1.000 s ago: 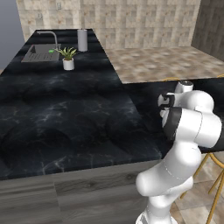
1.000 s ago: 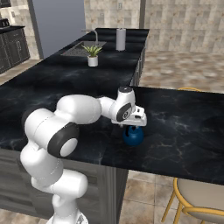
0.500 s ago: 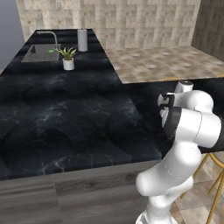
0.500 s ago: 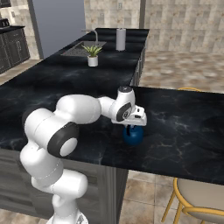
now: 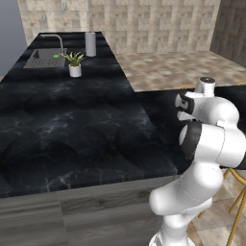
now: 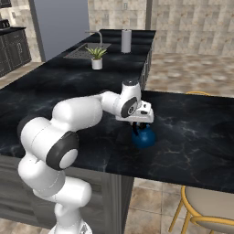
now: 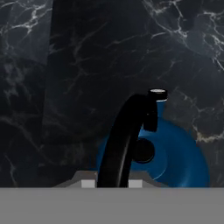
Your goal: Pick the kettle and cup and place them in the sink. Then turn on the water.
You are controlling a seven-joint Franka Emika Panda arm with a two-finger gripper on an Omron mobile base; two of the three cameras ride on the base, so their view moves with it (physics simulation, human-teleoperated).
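The dark-blue kettle [image 6: 145, 138] hangs just above the black marble counter near its right front part. My gripper [image 6: 139, 124] sits right on top of it, shut on the black arched handle. In the hand view the handle [image 7: 124, 140] runs up from between my gripper [image 7: 111, 183] fingers, with the blue body [image 7: 179, 155] behind it. The sink [image 5: 41, 60] with its curved faucet [image 5: 55, 38] lies far off at the counter's back left. A tiny bright green spot [image 5: 57, 56] at the sink's right edge looks like the cup. No water runs.
A white pot with a green plant [image 5: 75, 69] stands between me and the sink [image 6: 82, 52]. A grey cylinder [image 6: 126, 41] stands behind it. The counter steps back at an inner corner [image 5: 139, 91]. Yellow chairs [image 6: 205, 210] stand at the right.
The jaws have closed from wide open onto the kettle's handle. The arm and the kettle have risen a little.
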